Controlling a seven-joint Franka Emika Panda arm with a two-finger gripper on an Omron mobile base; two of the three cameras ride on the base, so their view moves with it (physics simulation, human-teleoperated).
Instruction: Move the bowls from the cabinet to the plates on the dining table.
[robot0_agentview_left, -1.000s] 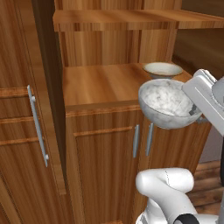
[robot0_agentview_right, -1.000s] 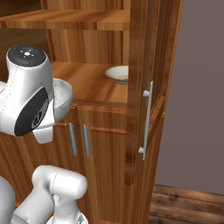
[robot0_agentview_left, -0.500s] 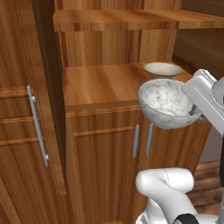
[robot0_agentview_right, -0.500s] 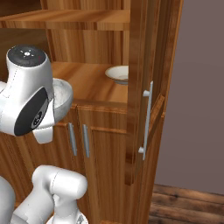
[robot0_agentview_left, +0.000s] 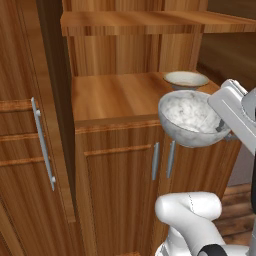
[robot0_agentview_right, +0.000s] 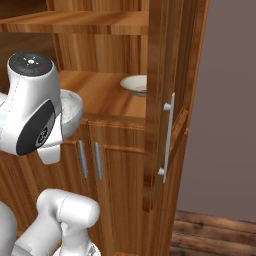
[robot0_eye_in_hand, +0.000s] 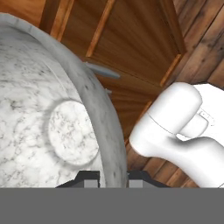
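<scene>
Marbled bowl (robot0_agentview_left: 189, 118) | clear of cabinet (robot0_agentview_left: 115, 165), rim pinched in claw (robot0_eye_in_hand: 113, 176) | beige bowl (robot0_agentview_left: 186, 79) on shelf (robot0_agentview_left: 115, 97) | neither delivered to plates

Marbled bowl (robot0_agentview_left: 191, 118): grey-white veined stone look, smooth. Cabinet (robot0_agentview_left: 112, 97): brown grained wood, satin sheen. Bar handles (robot0_agentview_left: 156, 161): grey brushed metal. Beige bowl (robot0_agentview_left: 186, 79): smooth, ceramic-like.

Kitchen, wooden cabinet (robot0_agentview_left: 115, 165), one bowl on shelf, one in gripper
</scene>
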